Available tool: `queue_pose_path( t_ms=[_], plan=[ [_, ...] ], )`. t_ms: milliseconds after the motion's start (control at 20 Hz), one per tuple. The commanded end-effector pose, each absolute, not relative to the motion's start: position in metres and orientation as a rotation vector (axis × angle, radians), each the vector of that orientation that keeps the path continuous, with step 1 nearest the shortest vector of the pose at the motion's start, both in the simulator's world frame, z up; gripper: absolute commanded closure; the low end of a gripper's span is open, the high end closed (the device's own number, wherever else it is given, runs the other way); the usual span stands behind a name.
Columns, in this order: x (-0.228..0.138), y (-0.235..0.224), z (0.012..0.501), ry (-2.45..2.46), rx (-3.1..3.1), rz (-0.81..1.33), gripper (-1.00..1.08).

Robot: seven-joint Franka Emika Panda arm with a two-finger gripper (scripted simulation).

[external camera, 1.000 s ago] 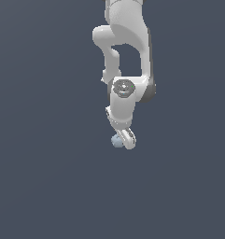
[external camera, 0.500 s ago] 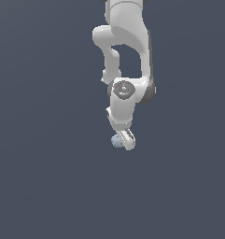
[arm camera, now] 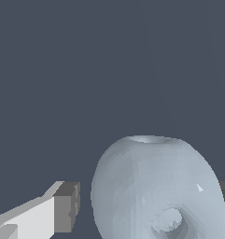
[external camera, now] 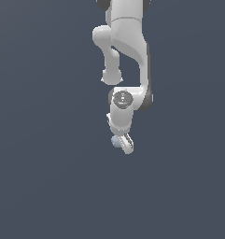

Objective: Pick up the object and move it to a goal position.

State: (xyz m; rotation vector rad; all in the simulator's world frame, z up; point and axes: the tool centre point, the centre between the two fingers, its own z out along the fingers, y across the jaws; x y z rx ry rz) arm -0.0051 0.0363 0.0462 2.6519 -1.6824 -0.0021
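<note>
Pale blue-grey ball between 2 tool fingers; small gap beside 1 finger, other contact unclear. Grip state: cannot tell.

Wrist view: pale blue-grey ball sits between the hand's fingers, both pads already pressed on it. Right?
Not quite. In the wrist view the ball does sit between the hand's fingers, but one pad stands clear of it, with a gap showing. The other finger is barely visible at the picture's edge.
</note>
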Motion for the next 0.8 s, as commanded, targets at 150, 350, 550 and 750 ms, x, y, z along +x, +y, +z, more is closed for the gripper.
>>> queue_pose_path(
  t_ms=[150,350,550,750],
  plan=[
    [-0.004,0.0365,0.0421,-1.683,2.653,0.0,1.08],
    [-0.004,0.0365,0.0421,-1.683,2.653,0.0,1.08],
    [-0.004,0.0365,0.0421,-1.683,2.653,0.0,1.08],
    [-0.0039,0.0373,0.0452,-1.683,2.653,0.0,1.08]
  ],
)
